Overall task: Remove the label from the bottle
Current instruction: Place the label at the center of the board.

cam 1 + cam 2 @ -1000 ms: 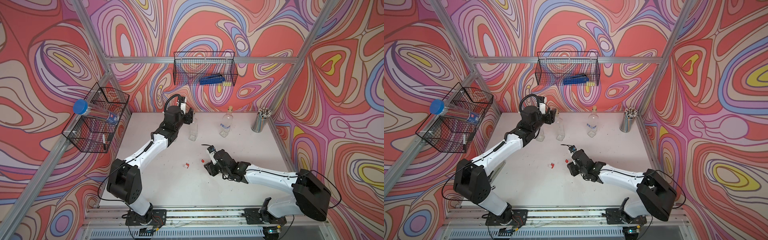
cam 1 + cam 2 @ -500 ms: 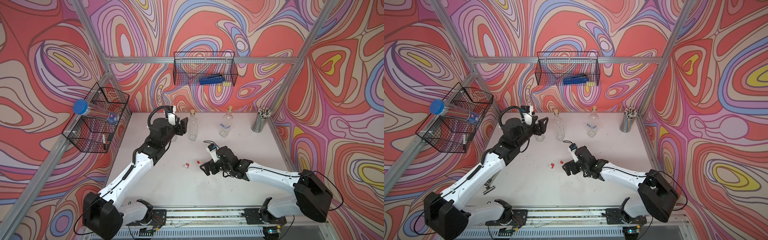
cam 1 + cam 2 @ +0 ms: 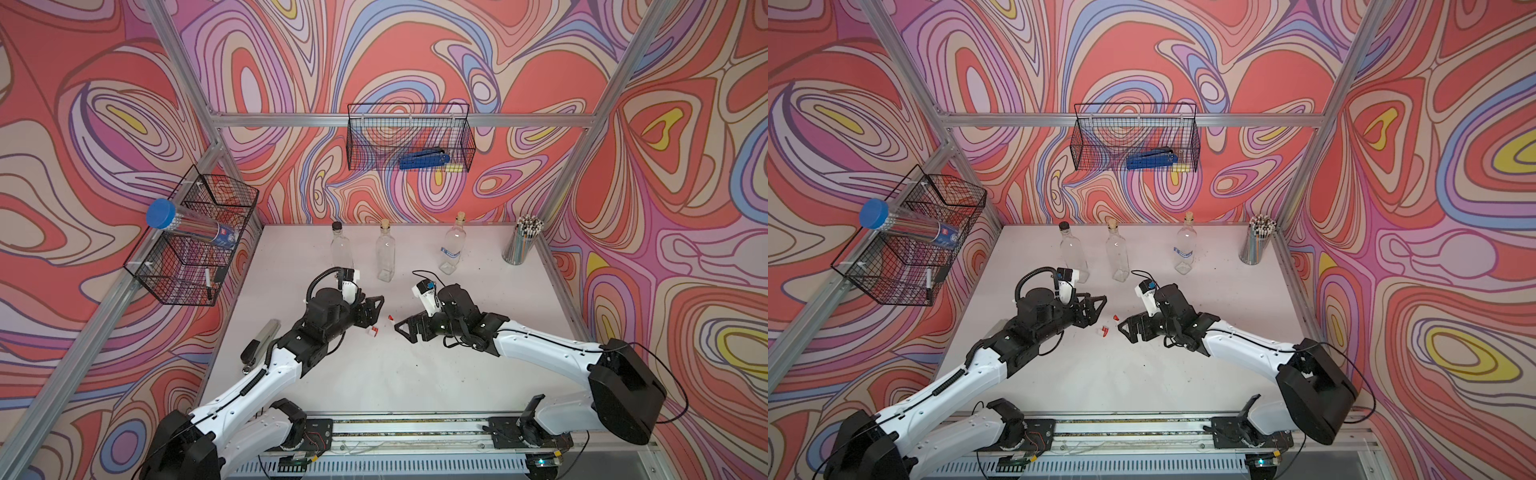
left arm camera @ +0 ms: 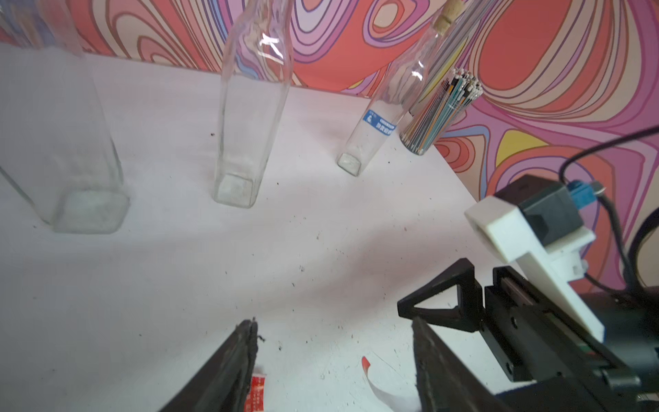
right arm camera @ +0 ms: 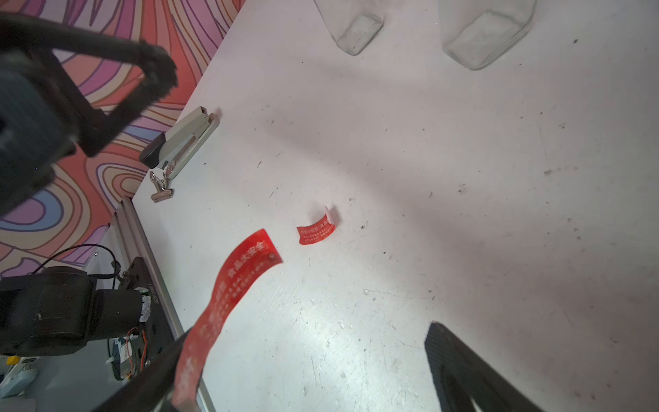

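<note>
3 glass bottles stand upright in a row at the back of the surface (image 3: 415, 374): a black-capped bottle (image 3: 341, 251), a middle bottle (image 3: 385, 257) and a corked bottle (image 3: 453, 245) wearing 1 blue label (image 4: 379, 125). There are 2 red label pieces: a small curl (image 5: 316, 231) lying on the surface, and a long strip (image 5: 235, 285) clinging to 1 finger (image 5: 149, 376) of the wide-spread right gripper (image 5: 308, 333) (not pinched). The left gripper (image 4: 333, 326) is partly spread and empty.

The red label strip (image 5: 238, 281) carries white Chinese characters, seemingly 食品大安全. I cannot read the tiny white print on the smaller red label scrap (image 5: 316, 232), nor the blue label (image 4: 380, 125) on the corked bottle (image 4: 410, 78).
</note>
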